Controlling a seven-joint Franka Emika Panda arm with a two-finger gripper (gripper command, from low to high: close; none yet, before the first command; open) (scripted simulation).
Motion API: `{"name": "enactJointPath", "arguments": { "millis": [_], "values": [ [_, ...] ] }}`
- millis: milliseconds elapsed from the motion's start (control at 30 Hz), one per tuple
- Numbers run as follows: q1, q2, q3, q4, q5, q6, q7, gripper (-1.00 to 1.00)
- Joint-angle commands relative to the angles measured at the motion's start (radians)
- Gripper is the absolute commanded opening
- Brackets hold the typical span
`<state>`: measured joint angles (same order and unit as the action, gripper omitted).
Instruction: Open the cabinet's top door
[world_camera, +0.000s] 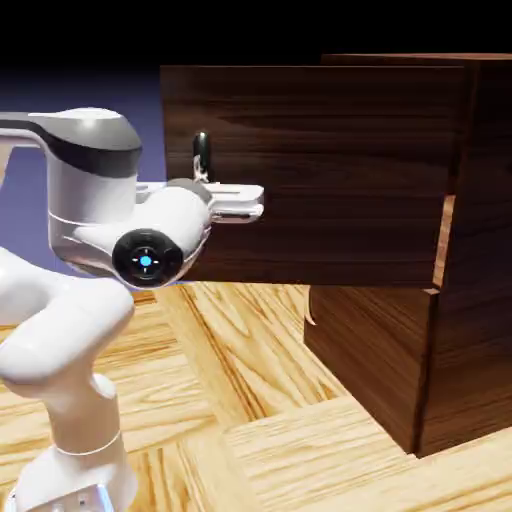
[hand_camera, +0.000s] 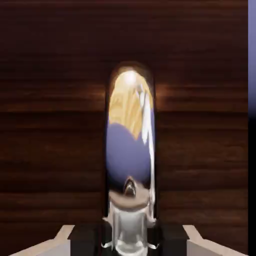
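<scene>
The dark wood-grain cabinet stands at the exterior view's right. Its top door is swung well out from the cabinet's front and reaches leftward toward the arm. The door's curved silver handle sits near the door's free left edge. My gripper is at that handle and shut on it. In the hand view the mirror-like handle runs upright between the dark fingertips, and my gripper clamps its lower part against the door's wood.
The lower, shorter panel is closed under the open door. A light wood-plank table carries the cabinet and the robot's base. A strip of blue-violet backdrop shows past the door's edge.
</scene>
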<state>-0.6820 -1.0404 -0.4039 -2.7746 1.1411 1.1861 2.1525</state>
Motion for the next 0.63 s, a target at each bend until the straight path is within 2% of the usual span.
{"name": "enactJointPath", "arguments": {
  "millis": [0, 600],
  "values": [
    [0.017, 0.036, -0.026, 0.026, -0.027, -0.023, -0.018, -1.00],
    [0.414, 0.655, -0.468, 0.589, -0.321, -0.488, -0.347, -1.00]
  ]
}}
